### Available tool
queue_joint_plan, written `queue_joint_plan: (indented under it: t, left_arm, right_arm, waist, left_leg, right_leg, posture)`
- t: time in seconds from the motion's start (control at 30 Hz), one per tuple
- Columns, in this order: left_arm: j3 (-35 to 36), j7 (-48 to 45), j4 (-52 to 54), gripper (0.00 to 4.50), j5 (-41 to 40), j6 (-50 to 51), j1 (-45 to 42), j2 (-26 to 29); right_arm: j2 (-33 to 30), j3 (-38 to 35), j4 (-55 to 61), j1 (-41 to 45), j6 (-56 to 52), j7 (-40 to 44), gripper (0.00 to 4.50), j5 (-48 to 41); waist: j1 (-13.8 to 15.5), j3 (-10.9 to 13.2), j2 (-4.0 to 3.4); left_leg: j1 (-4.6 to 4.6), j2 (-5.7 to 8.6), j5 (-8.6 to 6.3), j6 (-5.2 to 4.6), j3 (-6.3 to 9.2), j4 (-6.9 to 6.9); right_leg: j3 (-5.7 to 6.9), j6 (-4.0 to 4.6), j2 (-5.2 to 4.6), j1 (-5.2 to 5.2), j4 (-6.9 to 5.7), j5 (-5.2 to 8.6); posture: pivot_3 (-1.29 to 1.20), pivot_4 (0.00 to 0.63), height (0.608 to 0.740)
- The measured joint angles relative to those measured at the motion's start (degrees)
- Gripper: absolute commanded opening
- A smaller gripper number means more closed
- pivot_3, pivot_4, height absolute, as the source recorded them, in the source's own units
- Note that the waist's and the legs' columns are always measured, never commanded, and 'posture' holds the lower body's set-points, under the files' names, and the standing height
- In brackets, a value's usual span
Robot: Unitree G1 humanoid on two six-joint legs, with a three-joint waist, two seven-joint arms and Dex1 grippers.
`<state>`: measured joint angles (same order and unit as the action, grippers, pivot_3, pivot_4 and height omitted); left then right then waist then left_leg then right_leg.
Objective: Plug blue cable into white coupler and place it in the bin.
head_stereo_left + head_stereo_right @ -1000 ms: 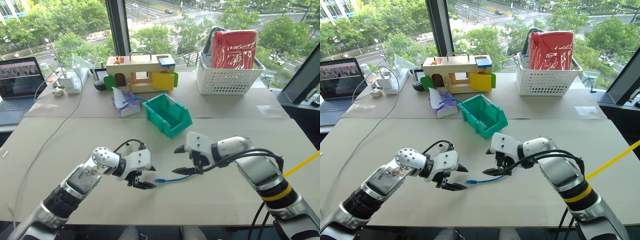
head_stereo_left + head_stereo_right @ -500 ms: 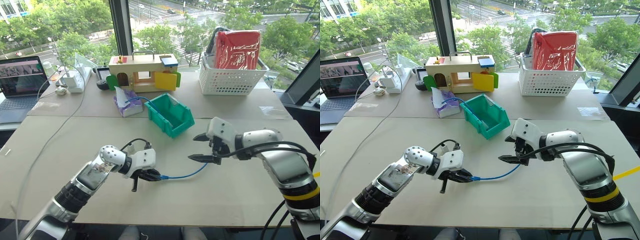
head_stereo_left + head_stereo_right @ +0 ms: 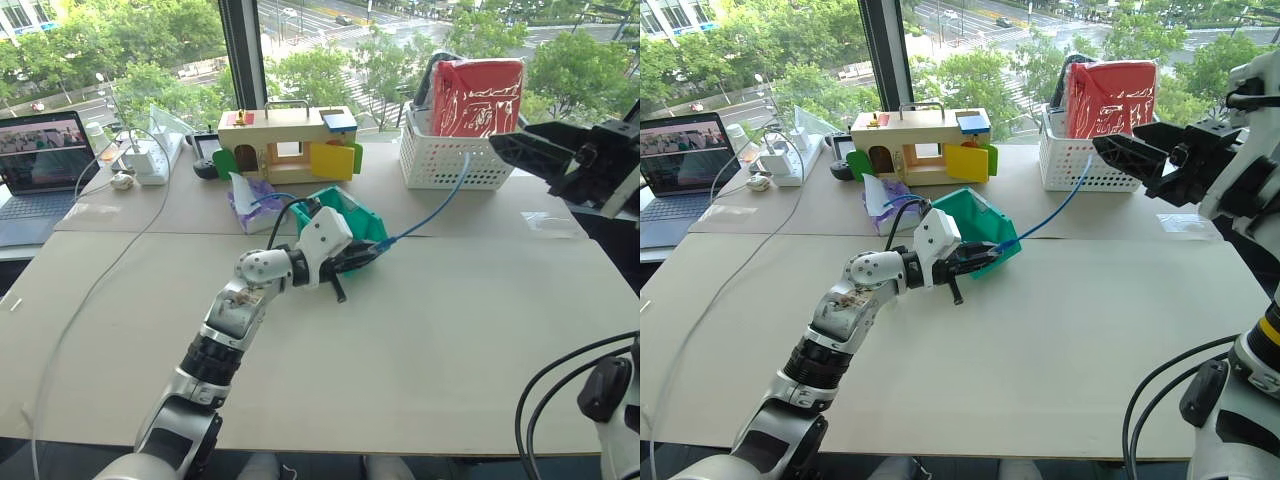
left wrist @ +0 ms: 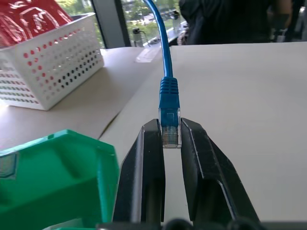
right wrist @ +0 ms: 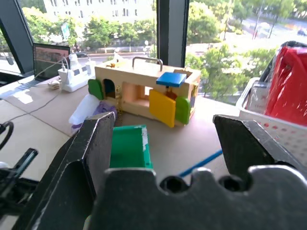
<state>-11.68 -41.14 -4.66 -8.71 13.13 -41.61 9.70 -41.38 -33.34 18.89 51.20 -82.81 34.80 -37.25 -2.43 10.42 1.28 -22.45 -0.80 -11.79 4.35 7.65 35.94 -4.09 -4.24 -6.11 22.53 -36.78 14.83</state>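
Note:
My left gripper (image 4: 170,129) is shut on the clear plug of the blue cable (image 4: 168,91), held well above the table at the near side of the teal-green bin (image 3: 362,222). From the plug the cable (image 3: 430,205) rises freely through the air toward the upper right. Its far end stops just short of my right gripper (image 3: 525,155), which is raised high at the right, level, its fingers (image 5: 96,143) wide open with nothing between them. The white coupler is out of view.
A white lattice basket (image 3: 455,160) with a red bag stands at the back right. A wooden toy house (image 3: 285,140) and a tissue pack (image 3: 245,205) lie behind the bin. A laptop (image 3: 40,160) and long white cord (image 3: 120,250) are at the left.
The left gripper closed on the cable's plug and carried it up and forward to the bin. The right arm swung up and to the right, away from the table.

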Motion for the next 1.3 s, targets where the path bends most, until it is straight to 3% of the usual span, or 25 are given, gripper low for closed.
queue_joint_plan:
  t: [0.17, 0.3, 1.0, 1.13, 1.3]
  left_arm:
    - [1.7, 6.5, -3.2, 0.08, 2.1, -12.1, -3.9, -5.0]
    - [1.7, 6.6, -4.5, 0.08, 1.8, -15.9, -4.0, -6.5]
    - [1.4, 4.3, -3.4, 0.08, 1.6, -15.6, -3.8, -6.2]
    - [1.4, 4.1, -2.8, 0.08, 1.6, -15.4, -3.2, -5.7]
    - [1.4, 4.2, -2.8, 0.08, 1.6, -15.3, -3.1, -5.5]
  right_arm:
    - [6.4, -1.2, 5.4, -3.2, -7.0, -4.2, 3.81, -2.3]
    - [11.2, -1.8, 6.5, -3.2, -8.6, -7.0, 3.81, -2.4]
    - [24.8, -5.8, 3.0, 1.5, -6.2, -13.8, 3.81, -8.4]
    - [24.8, -6.2, 0.9, 1.5, -5.1, -15.1, 2.74, -8.8]
    - [24.8, -6.9, -0.1, 1.5, -5.1, -16.1, 1.05, -11.0]
  waist:
    - [0.4, 0.0, 0.00]
    - [0.1, 0.0, -0.01]
    - [-0.2, 0.0, -0.06]
    - [-0.3, 0.0, -0.06]
    - [-0.3, 0.0, -0.06]
  left_leg:
    - [-0.11, 0.04, -0.01, -0.01, 0.00, 0.01]
    - [-0.18, 0.05, -0.01, -0.01, -0.01, 0.02]
    - [-0.48, 0.05, 0.04, 0.05, 0.00, 0.04]
    - [-0.47, 0.05, 0.04, 0.04, 0.00, 0.03]
    - [-0.48, 0.05, 0.04, 0.04, 0.00, 0.03]
  right_leg:
    - [0.01, -0.04, -0.04, 0.01, 0.10, 0.01]
    - [0.01, -0.04, -0.05, 0.16, 0.00, 0.01]
    - [0.00, -0.03, -0.04, 0.60, -0.25, 0.01]
    - [0.00, -0.03, -0.04, 0.60, -0.26, 0.01]
    - [0.00, -0.03, -0.04, 0.60, -0.26, 0.01]
  posture:
    - [0.00, 0.150, 0.740]
    - [0.00, 0.150, 0.740]
    - [0.00, 0.150, 0.740]
    - [0.00, 0.150, 0.740]
    - [0.00, 0.150, 0.740]
